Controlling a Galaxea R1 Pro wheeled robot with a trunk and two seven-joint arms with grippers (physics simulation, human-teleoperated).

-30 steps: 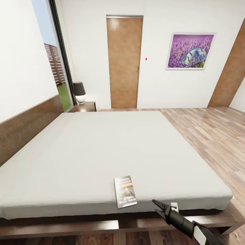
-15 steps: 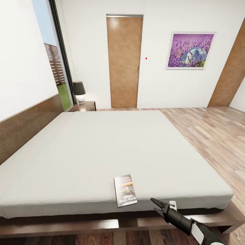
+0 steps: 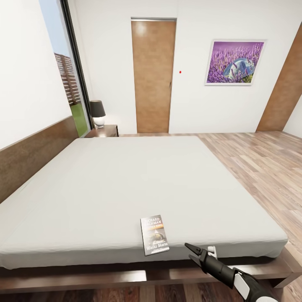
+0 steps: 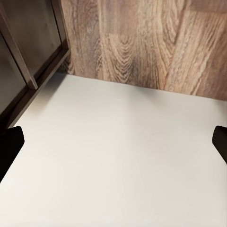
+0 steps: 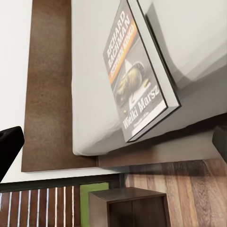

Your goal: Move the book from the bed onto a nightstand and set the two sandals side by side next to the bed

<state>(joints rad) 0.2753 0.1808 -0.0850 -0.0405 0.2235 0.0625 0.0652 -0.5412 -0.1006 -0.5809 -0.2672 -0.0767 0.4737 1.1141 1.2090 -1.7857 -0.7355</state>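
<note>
Taking the bed (image 3: 126,180) as the landmark and going from its left: the dark wooden headboard (image 3: 33,155) runs along the bed's left side, against a white wall, with a tall window (image 3: 69,67) beyond its far end. At the far end of the headboard stands the nightstand (image 3: 104,131), just beside the bed's far left corner, carrying a lamp (image 3: 97,113) with a dark shade. Behind the bed, past its far edge, is a brown door (image 3: 153,75), and further right on the same wall hangs a lavender picture (image 3: 234,63).

The book (image 3: 154,235) lies flat on the off-white mattress at the bed's near edge, cover up, its lower end reaching the mattress border. In the right wrist view the book (image 5: 137,75) shows its lettering and orange band.

Just right of the book, low against the bed's near side, is the right end effector (image 3: 188,248), fingers spread apart, empty, and apart from the book.

The left end effector (image 4: 113,142) has its fingertips (image 4: 9,144) wide apart, nothing between them.
</note>
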